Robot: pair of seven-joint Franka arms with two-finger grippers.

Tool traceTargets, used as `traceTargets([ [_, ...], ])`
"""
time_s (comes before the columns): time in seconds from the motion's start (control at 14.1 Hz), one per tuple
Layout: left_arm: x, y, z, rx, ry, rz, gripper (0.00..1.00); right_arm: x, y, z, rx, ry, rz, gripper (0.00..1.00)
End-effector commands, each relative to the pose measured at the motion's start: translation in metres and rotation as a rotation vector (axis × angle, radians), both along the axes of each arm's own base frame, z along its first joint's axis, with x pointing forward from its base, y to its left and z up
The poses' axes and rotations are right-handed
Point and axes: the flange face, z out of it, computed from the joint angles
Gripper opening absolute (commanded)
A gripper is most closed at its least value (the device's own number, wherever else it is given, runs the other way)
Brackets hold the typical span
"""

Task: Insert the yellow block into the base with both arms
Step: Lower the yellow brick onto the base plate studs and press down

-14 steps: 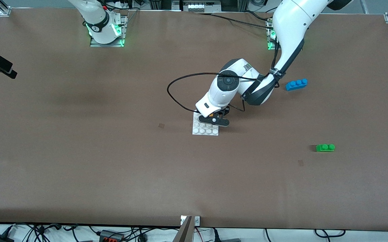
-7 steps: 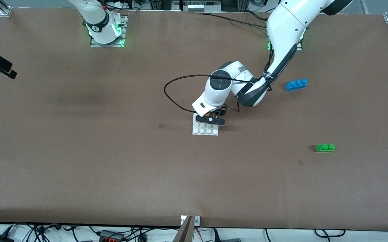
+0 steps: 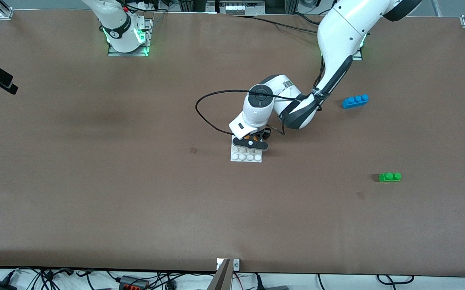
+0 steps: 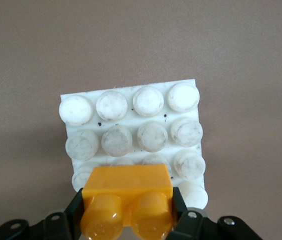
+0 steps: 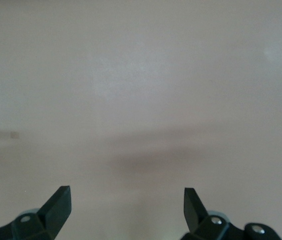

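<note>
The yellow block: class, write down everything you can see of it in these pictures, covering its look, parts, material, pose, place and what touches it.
The yellow block is a small orange-yellow brick of glossy plastic, with a flat rectangular body and two round studs side by side. The left gripper is shut on it, a black finger pressed against each end. It sits level over the edge row of the base, a white studded plate, covering some studs there. Whether it is pressed fully home cannot be told. In the front view only an orange sliver shows under the gripper.
</note>
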Motion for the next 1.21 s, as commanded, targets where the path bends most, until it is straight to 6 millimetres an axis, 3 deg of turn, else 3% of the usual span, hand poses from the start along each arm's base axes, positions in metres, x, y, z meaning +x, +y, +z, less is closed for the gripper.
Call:
traceTargets([
  [0.0, 0.008, -0.007, -0.003, -0.005, -0.016, 0.013, 0.38, -0.001, -0.001, 0.007, -0.017, 0.000, -0.009, 1.00],
  [0.07, 0.016, -0.009, 0.002, -0.018, -0.030, 0.021, 0.38, -0.002, -0.001, 0.008, -0.017, 0.001, -0.004, 1.00],
  [0.36, 0.018, -0.009, 0.000, -0.018, -0.028, 0.022, 0.38, -0.004, 0.002, 0.011, -0.011, -0.002, 0.001, 1.00],
  [1.14, 0.007, -0.007, -0.010, 0.023, 0.007, 0.009, 0.38, -0.004, 0.006, 0.007, -0.009, 0.019, 0.017, 1.00],
])
